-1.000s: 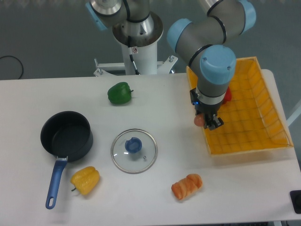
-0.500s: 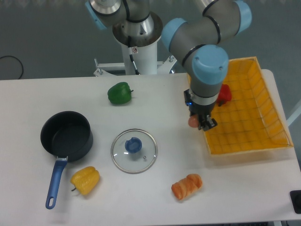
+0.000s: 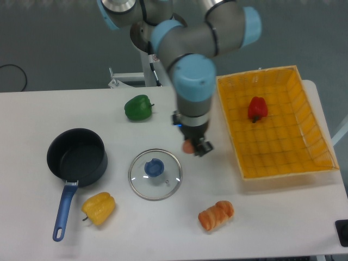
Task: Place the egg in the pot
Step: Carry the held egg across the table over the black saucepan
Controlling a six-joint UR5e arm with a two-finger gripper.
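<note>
One egg (image 3: 188, 146) in hand (image 3: 194, 147)

I see a white counter (image 3: 65, 109) over grey floor (image 3: 54, 38), a black cable (image 3: 13, 73) looping beyond its far left edge.

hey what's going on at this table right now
The arm is carrying the egg in its gripper, jaws closed on it, above the table between the basket and the glass lid. The pot sits empty at the left, so the egg has not been dropped in yet.
</note>
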